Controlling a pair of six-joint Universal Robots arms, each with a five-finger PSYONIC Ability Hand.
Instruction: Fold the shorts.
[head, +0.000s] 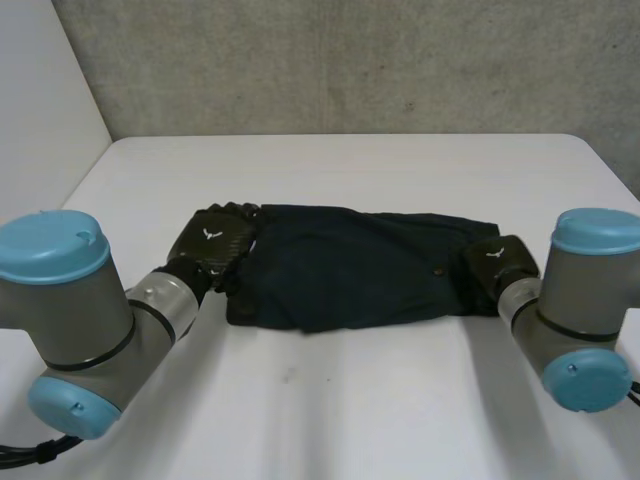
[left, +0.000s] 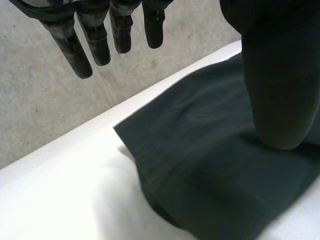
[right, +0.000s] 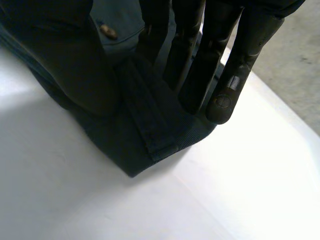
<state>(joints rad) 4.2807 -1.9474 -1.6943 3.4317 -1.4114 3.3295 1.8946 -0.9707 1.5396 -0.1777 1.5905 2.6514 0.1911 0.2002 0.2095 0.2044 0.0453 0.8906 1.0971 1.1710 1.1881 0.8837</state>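
Dark shorts (head: 350, 270), one pair, left robot hand (head: 212, 245), right robot hand (head: 497, 260)

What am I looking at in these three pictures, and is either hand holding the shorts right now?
This is a two-armed robot with black hands at a white table. The head view looks down from behind; each wrist view looks along one hand's palm. Dark shorts lie flat on the table. The left hand sits at one end, fingers straight and off the cloth, thumb over it. The right hand pinches the waistband at the other end. Only the right hand grips anything.
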